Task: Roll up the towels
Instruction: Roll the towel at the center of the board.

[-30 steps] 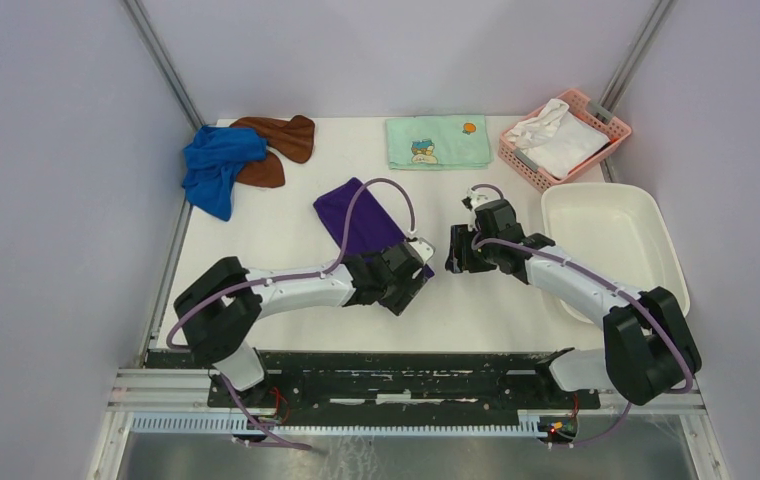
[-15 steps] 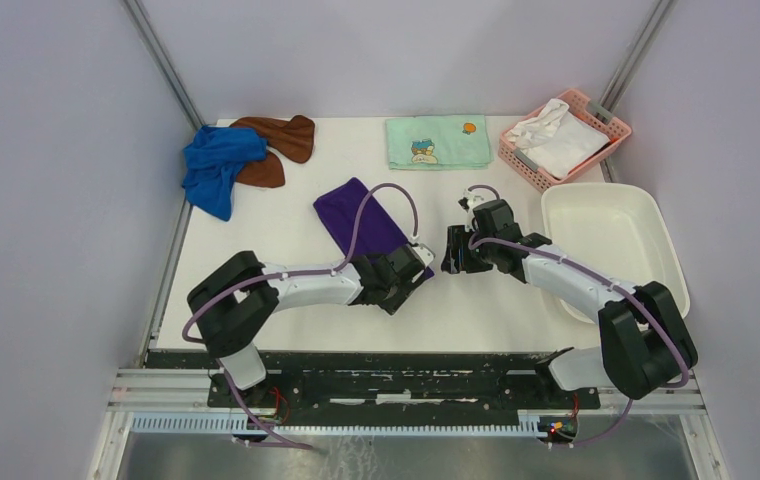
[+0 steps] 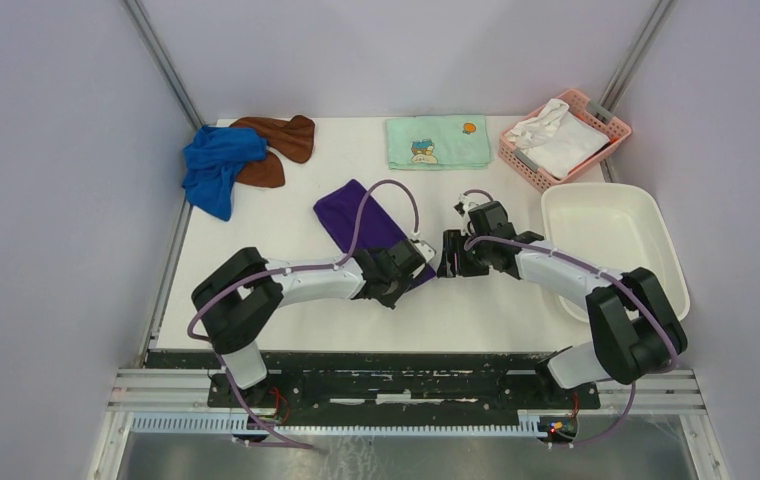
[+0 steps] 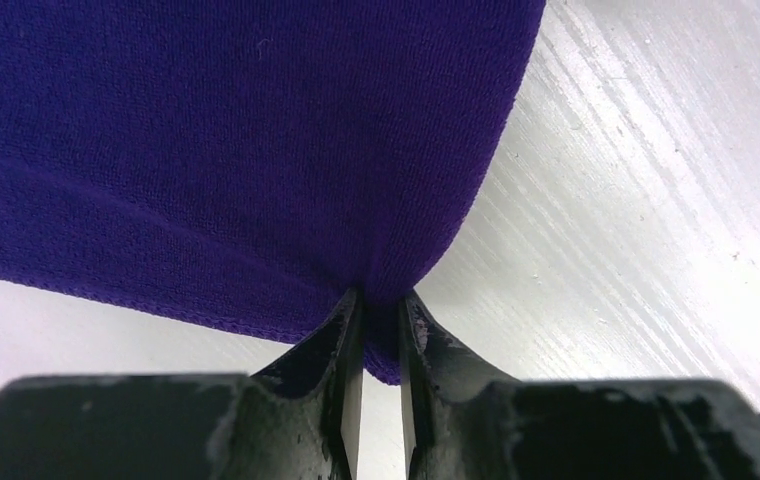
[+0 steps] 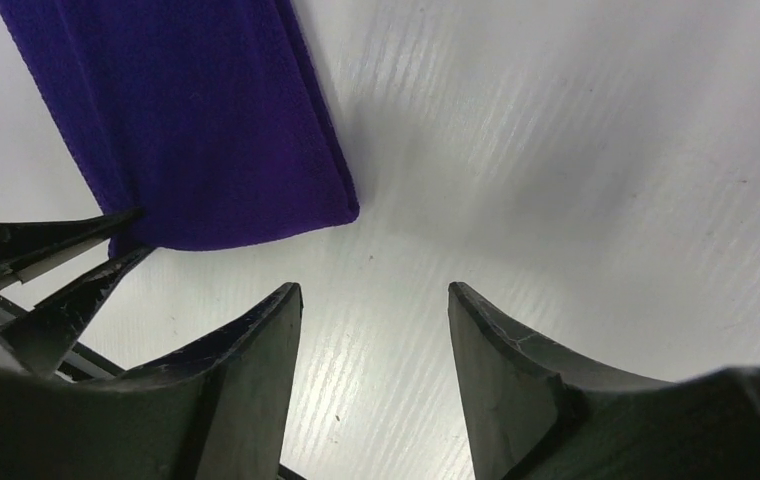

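The left gripper point(image 3: 413, 262) is down at the table point(image 3: 476, 300), at the near right corner of the purple towel point(image 3: 361, 222). In the left wrist view its jaws are clenched on that corner: the hem of the purple towel point(image 4: 206, 130) is pinched between the two fingers point(image 4: 341, 340), with only a narrow gap left between them. The cloth bunches slightly where it enters the grip.

The right gripper point(image 3: 446, 258) is just beside the left one, on its right. In the right wrist view the right gripper point(image 5: 371, 290) stands with jaws released over bare table and holds nothing. The rounded corner of the purple towel point(image 5: 186, 110) lies just beyond its left finger, apart from it. The fingers of the left gripper point(image 5: 76, 250) show at the left edge of that view, at the towel's hem.

The purple towel lies flat near the middle of the table, as a strip running from the grippers back toward the far left.

A white tray point(image 3: 606, 240) sits at the right edge of the table.

At the far left corner, the blue towel point(image 3: 214, 165) lies crumpled, partly over the brown towel point(image 3: 281, 135). At the far centre lies a folded green printed towel point(image 3: 436, 142). At the far right, a pink basket point(image 3: 611, 135) holds a white cloth point(image 3: 556, 135).
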